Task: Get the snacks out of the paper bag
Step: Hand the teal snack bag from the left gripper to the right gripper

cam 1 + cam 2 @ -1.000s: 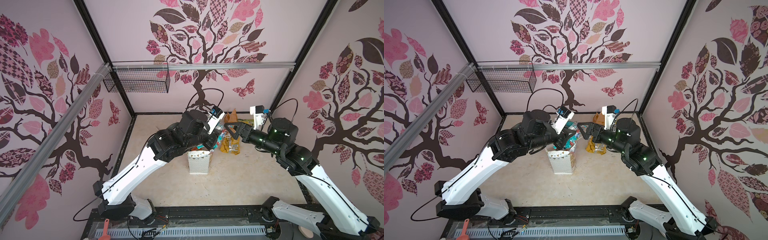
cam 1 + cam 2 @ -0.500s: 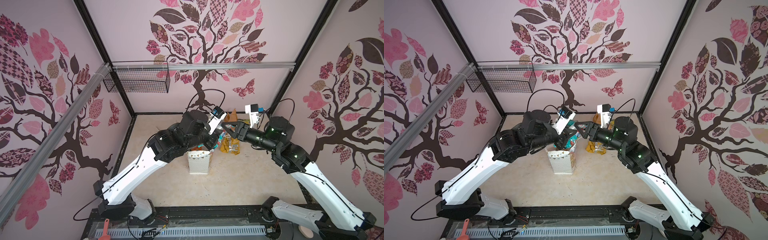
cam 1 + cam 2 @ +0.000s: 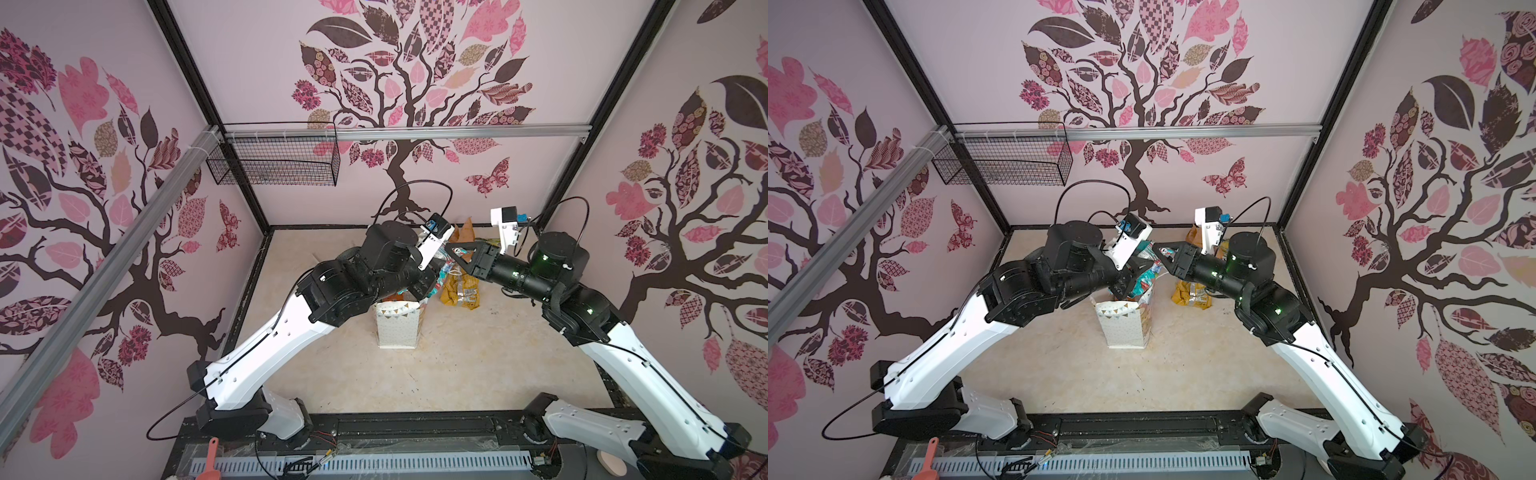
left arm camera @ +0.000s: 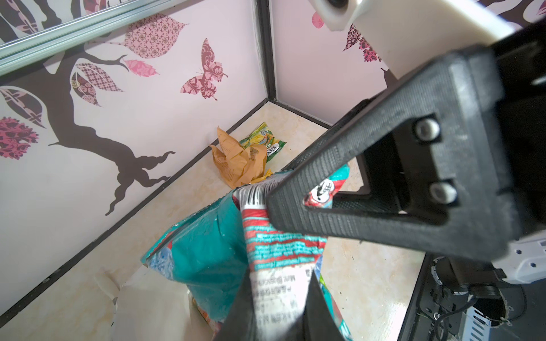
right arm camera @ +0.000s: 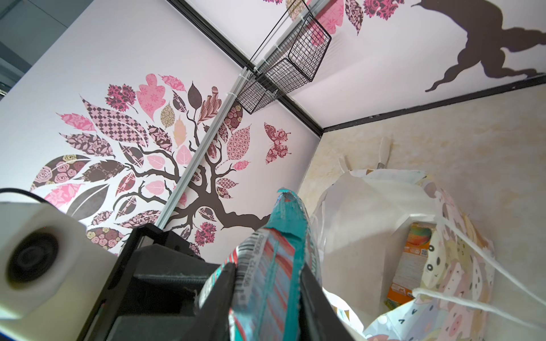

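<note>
The white dotted paper bag (image 3: 397,328) (image 3: 1125,328) stands upright mid-table. Above its mouth hangs a teal snack packet (image 3: 446,266) (image 4: 206,251) (image 5: 274,251). My left gripper (image 4: 280,283) (image 3: 1125,286) is shut on the packet's upper part. My right gripper (image 5: 267,274) (image 3: 451,250) (image 3: 1158,249) is closing on its top edge, jaws around both faces. An orange packet (image 5: 413,259) lies inside the bag (image 5: 354,236). A mustard-yellow packet (image 3: 461,291) (image 3: 1192,297) lies on the table right of the bag. A green-and-yellow packet (image 4: 263,141) lies by the back wall.
Crumpled tan-brown paper (image 4: 239,162) (image 3: 463,230) sits beside the green-and-yellow packet in the back right corner. A black wire basket (image 3: 274,160) (image 5: 283,65) hangs on the back wall at left. White cord handles (image 5: 487,265) hang loosely across the bag's mouth.
My right gripper has moved left to the teal packet and is closing from wide open onto its top edge. The left gripper has kept its hold without moving.
</note>
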`<state>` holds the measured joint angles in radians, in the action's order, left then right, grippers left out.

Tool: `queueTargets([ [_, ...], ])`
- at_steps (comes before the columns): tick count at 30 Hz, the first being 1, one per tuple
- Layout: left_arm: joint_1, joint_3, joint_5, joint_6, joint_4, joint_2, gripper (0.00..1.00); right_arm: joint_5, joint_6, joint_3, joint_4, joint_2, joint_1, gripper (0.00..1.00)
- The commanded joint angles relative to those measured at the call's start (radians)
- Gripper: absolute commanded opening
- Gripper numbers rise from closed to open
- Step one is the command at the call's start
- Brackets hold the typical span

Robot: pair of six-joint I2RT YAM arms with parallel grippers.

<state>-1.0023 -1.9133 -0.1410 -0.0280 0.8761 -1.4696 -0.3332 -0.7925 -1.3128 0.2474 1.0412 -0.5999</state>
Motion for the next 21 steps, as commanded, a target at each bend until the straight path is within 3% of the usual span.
queueTargets([
  [1, -0.010, 0.025, -0.010, -0.020, -0.060, 0.005, 0.00, -0.024, -0.004, 0.000, -0.038, 0.002, -0.006, 0.26],
  [4, -0.010, 0.058, -0.024, -0.027, -0.083, 0.021, 0.01, -0.012, -0.008, 0.003, -0.037, 0.001, -0.006, 0.21],
  [11, -0.010, 0.118, -0.016, -0.042, -0.124, 0.066, 0.24, 0.021, -0.011, -0.012, -0.036, 0.006, -0.006, 0.00],
  [21, -0.010, 0.224, -0.031, -0.092, -0.173, 0.196, 0.51, 0.047, -0.024, -0.056, -0.060, 0.055, -0.006, 0.00],
])
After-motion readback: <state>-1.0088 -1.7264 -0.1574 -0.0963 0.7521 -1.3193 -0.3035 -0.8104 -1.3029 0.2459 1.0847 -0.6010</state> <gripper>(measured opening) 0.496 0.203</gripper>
